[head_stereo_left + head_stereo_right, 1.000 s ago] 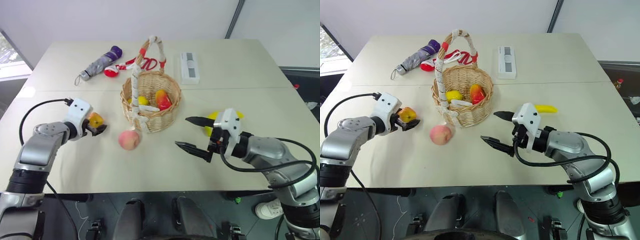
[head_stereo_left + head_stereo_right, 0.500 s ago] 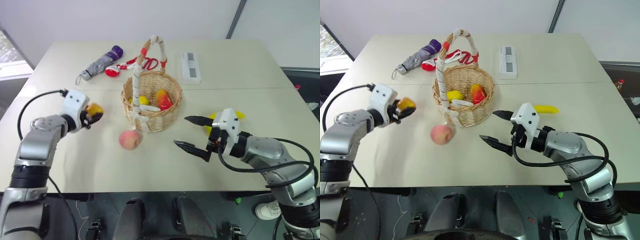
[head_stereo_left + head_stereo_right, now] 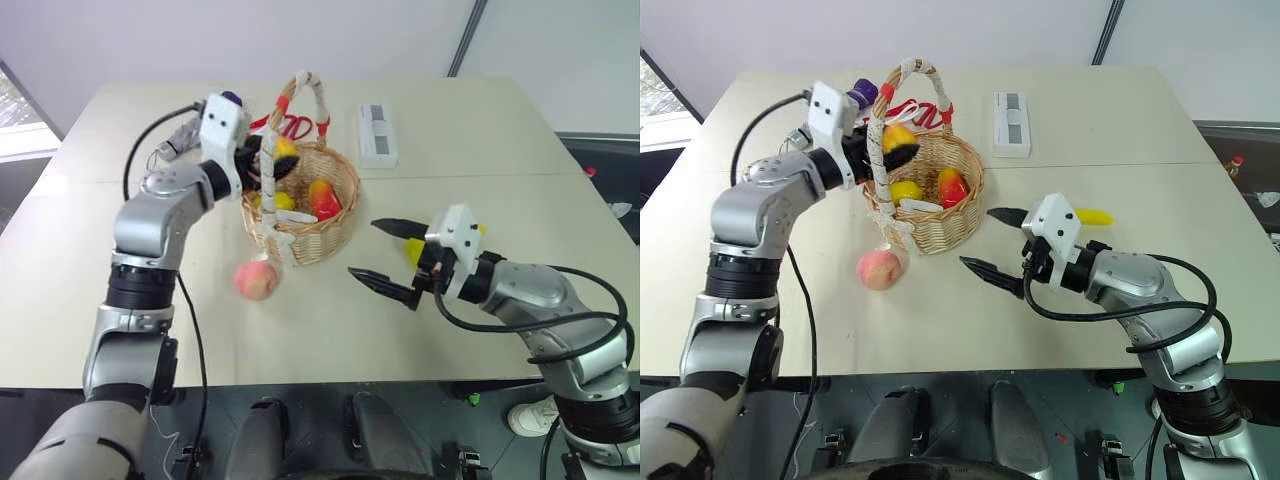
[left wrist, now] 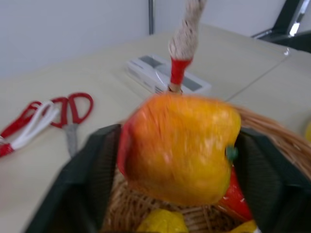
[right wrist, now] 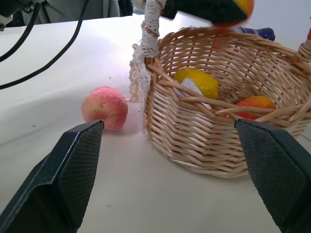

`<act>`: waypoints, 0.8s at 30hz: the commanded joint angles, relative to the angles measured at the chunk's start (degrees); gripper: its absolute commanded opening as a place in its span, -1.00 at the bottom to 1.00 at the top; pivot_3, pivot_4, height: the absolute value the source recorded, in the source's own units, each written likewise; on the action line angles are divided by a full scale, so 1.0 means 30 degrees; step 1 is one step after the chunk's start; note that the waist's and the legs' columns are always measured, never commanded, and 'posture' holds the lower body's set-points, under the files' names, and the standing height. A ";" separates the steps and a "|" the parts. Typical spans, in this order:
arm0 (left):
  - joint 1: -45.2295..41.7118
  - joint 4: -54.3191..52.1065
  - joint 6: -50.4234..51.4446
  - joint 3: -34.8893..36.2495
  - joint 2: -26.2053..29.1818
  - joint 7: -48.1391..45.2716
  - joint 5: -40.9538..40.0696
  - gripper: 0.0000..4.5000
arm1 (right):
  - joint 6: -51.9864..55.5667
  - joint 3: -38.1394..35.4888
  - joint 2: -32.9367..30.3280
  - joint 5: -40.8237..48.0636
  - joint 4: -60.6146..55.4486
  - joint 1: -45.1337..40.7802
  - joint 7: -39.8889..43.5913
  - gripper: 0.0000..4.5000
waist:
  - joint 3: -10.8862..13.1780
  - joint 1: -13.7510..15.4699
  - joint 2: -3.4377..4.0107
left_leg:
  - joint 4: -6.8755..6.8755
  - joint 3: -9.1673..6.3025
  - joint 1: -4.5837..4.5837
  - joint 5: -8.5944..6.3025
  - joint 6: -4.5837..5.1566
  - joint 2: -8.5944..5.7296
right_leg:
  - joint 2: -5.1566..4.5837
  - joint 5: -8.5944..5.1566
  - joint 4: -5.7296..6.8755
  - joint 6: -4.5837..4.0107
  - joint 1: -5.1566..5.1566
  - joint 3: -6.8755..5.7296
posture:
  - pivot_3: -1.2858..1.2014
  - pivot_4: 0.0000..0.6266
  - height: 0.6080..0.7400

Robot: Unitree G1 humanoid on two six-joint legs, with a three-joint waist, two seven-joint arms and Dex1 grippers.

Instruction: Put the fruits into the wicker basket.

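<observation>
Your tabletop (image 3: 480, 140) carries everything, and the wicker basket (image 3: 335, 225) sits near its middle, tall arched handle (image 3: 300, 95) rising on the left and far side. Your left gripper (image 3: 885, 150) is up over the basket's left rim, right against that handle, with the orange-yellow round fruit (image 4: 177, 145) between its fingers. From the wrist view the fruit looks seated between the two black fingers, though I cannot tell how firmly they bear on it. That is your first risk: the fruit hangs close to the rim and handle, so a release from here could bounce it off the wicker and onto the tabletop. The gripper could also catch the handle and tip or drag the basket, spilling the yellow fruit (image 5: 197, 80) and red fruit (image 5: 255, 104) already inside.

Your right gripper (image 3: 390, 255) hovers wide open and empty, to the right of the basket and near you. Its fingers point toward the basket wall, so a careless advance could shove the basket.

The peach (image 3: 256, 281) lies on the tabletop just beside the basket's near-left side; being round, it may roll if nudged. The banana (image 3: 1092, 216) lies to the right, partly behind your right gripper, where a blind move could knock it away.
</observation>
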 commanded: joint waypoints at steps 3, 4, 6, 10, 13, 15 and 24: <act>-0.0247 -0.0556 -0.0572 0.1268 0.1400 -0.0781 -0.0229 0.95 | -0.0047 -0.0221 0.0055 0.0143 -0.1074 0.0158 -0.0289 1.00 | 0.0000 0.0053 0.0000 | 0.0001 -0.0002 -0.0004 0.0000 0.0000 0.0003 | -0.0006 0.0000 -0.0004 0.0000 0.0000 -0.0001 | 0.03 -0.52 1.00; 0.0098 -0.0940 -0.0577 0.1992 0.1878 -0.1042 -0.0657 0.95 | -0.0049 -0.0167 0.0074 0.0124 -0.1060 0.0149 -0.0302 1.00 | 0.0001 0.0006 0.0000 | 0.0001 -0.0001 -0.0005 0.0000 0.0000 0.0003 | -0.0009 0.0000 -0.0003 0.0000 0.0000 0.0000 | 0.03 -0.52 1.00; 0.0786 -0.1756 -0.0238 0.3589 0.2808 -0.1551 -0.1834 0.95 | -0.0073 -0.0057 0.0112 0.0108 -0.0952 0.0061 -0.0271 1.00 | 0.0002 -0.0070 0.0003 | -0.0004 0.0004 -0.0002 0.0000 0.0000 0.0016 | -0.0007 0.0000 -0.0002 -0.0001 -0.0009 0.0004 | 0.03 -0.52 1.00; 0.3997 -0.3835 0.1076 0.6156 0.5659 -0.3829 -0.3904 0.95 | -0.0293 0.0281 0.0147 0.0020 -0.0392 -0.0315 0.0149 1.00 | 0.0002 -0.0302 0.0007 | -0.0020 0.0002 0.0000 0.0000 -0.0001 0.0048 | -0.0012 -0.0003 0.0012 -0.0006 -0.0022 0.0004 | 0.03 -0.52 1.00; 0.7243 -0.5700 0.2631 0.7478 0.7176 -0.5077 -0.5450 0.95 | -0.0598 0.0676 0.0212 -0.0221 0.0238 -0.0720 0.0584 1.00 | 0.0004 -0.0336 0.0009 | -0.0023 0.0003 0.0006 0.0002 -0.0005 0.0050 | -0.0040 -0.0004 0.0012 -0.0007 -0.0013 0.0003 | 0.03 -0.52 1.00; 0.9182 -0.7401 0.3420 0.7667 0.7631 -0.5210 -0.6076 0.95 | -0.0788 0.0915 0.0304 -0.0314 0.0603 -0.0973 0.0889 1.00 | 0.0006 -0.0271 0.0003 | -0.0015 0.0010 0.0011 0.0002 -0.0005 0.0044 | -0.0064 -0.0004 0.0006 -0.0006 0.0004 0.0005 | 0.03 -0.52 1.00; 1.1622 -1.3655 0.6117 0.3206 0.6875 -0.1566 -0.5481 0.95 | -0.1160 0.1551 0.0603 -0.0574 0.1343 -0.1545 0.1756 1.00 | 0.0008 0.0137 -0.0017 | -0.0008 0.0000 0.0006 0.0000 -0.0005 0.0034 | -0.0077 -0.0001 -0.0024 -0.0003 0.0027 0.0003 | 0.03 -0.52 1.00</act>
